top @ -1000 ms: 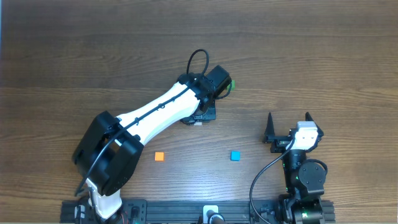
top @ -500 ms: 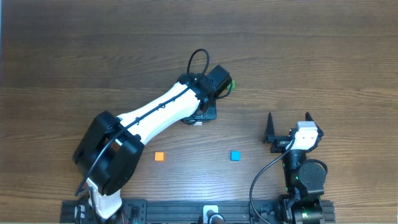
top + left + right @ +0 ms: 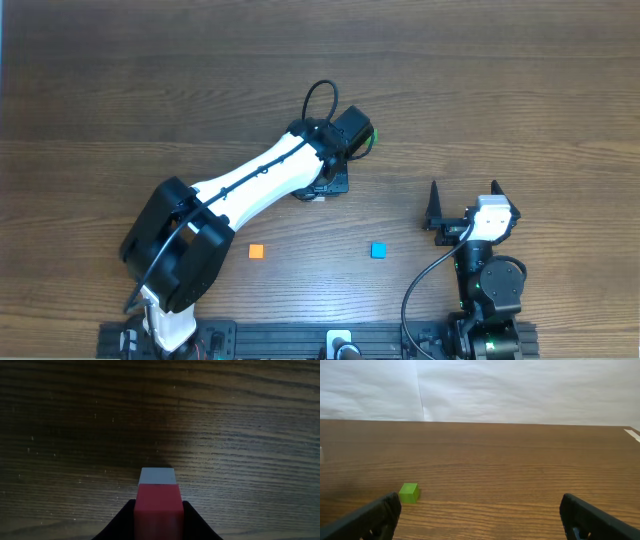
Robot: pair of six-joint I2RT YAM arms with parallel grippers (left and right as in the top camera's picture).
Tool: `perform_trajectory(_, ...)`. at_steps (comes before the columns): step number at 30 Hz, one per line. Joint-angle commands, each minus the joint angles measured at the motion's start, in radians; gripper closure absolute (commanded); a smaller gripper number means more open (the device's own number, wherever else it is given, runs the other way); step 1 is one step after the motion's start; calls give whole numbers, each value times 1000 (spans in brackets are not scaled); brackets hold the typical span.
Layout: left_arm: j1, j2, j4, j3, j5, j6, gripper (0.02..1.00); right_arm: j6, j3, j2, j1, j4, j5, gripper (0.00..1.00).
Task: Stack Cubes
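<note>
- L gripper (image 3: 158,508) was pinching a red cube (image 3: 158,496), jaws pressed on its two sides. A white cube sat under the red cube.
- That grip sat approx mid-bench (image 3: 150,80). The red cube was clear of the wood.
- Green cube (image 3: 409,493) lay on the wood just past the L arm (image 3: 262,175), on the side away from the bases' edge. From above it was partly hidden by the wrist.
- R gripper (image 3: 463,205) sat close to the bases' edge, towards the bench's right side, jaws spread wide.
- Orange cube (image 3: 256,251) and blue cube (image 3: 378,250) both lay near the bases' edge, level w/ each other and well apart.
- Orange was left of the bench's middle, beside the L arm's base. Blue was right of the middle, between the orange cube and the R gripper, touching neither.
</note>
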State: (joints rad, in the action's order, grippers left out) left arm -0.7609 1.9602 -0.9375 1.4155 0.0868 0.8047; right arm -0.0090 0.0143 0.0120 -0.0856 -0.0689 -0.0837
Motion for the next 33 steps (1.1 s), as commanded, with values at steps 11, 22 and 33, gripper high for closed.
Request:
perform_trajectory(11,-3,16,2,-11,16,-11,761,-7,-9,-6,6,2,8,9)
perform_trajectory(22,-3,16,2,-11,16,-12,682,-7,-9,-6,6,2,8,9)
perform_trajectory(33,10,-13,2,-11,16,-16,597,-7,-9,-6,6,2,8,7)
